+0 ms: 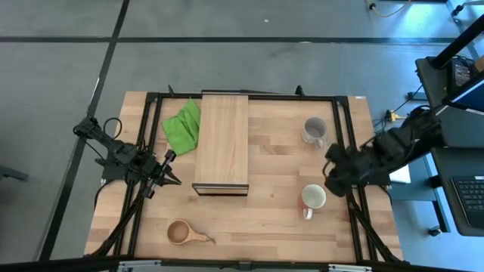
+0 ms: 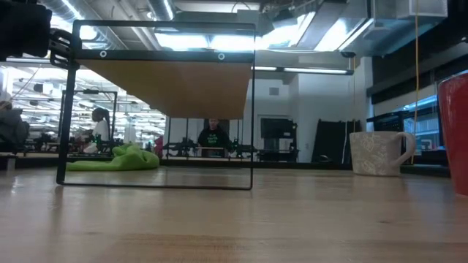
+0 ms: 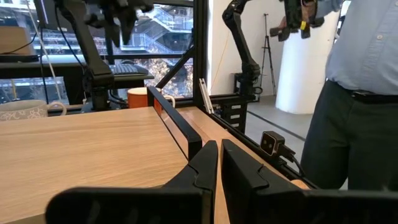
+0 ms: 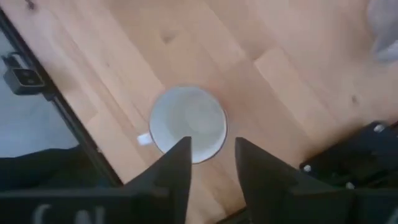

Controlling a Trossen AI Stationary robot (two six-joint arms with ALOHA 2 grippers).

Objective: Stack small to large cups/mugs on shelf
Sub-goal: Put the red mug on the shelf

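The red mug with a white inside [image 1: 312,198] stands upright on the table's right side; it also shows at the right edge of the low view [image 2: 455,131]. The grey mug [image 1: 314,130] stands beyond it. The small wooden cup [image 1: 181,232] lies near the front left. The light-wood shelf [image 1: 221,143] stands at the table's middle. My right gripper [image 4: 212,152] is open and hovers above the red mug [image 4: 188,124], pointing down, touching nothing. My left gripper [image 3: 219,165] [image 1: 170,170] is shut and empty, left of the shelf.
A green cloth [image 1: 182,126] lies beside the shelf's far left side. A black metal frame [image 1: 340,98] runs around the table. A person [image 3: 360,93] stands beyond the table's edge. Bare wood lies between the shelf and the mugs.
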